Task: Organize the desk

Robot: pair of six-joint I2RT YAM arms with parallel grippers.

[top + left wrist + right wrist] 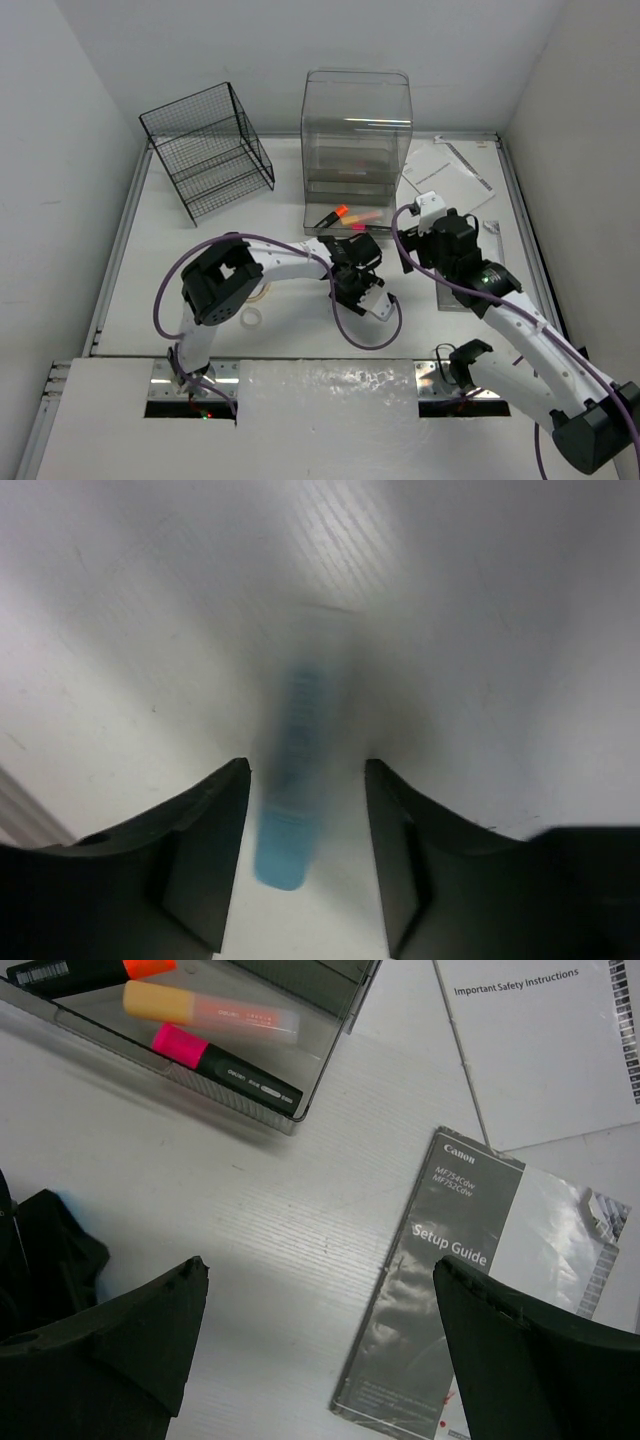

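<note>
The desk [285, 200] is a white tabletop. In the left wrist view a blurred blue highlighter [292, 780] lies on it between my left gripper's [307, 772] dark fingers, close to the left finger, with a gap to the right one. That gripper [366, 292] points down at the desk's middle, its jaws apart. My right gripper [320, 1265] hovers open and empty over bare desk beside a grey Setup Guide booklet [450, 1290]. From above, the right gripper [428, 208] is right of the clear organizer [357, 140].
An orange-capped [90, 970], a yellow [210, 1010] and a pink-capped highlighter [225, 1060] lie in the organizer's bottom tray. A black wire basket [210, 150] stands at back left, white instruction sheets [445, 172] at back right, and a small tape ring [250, 317] near the left arm.
</note>
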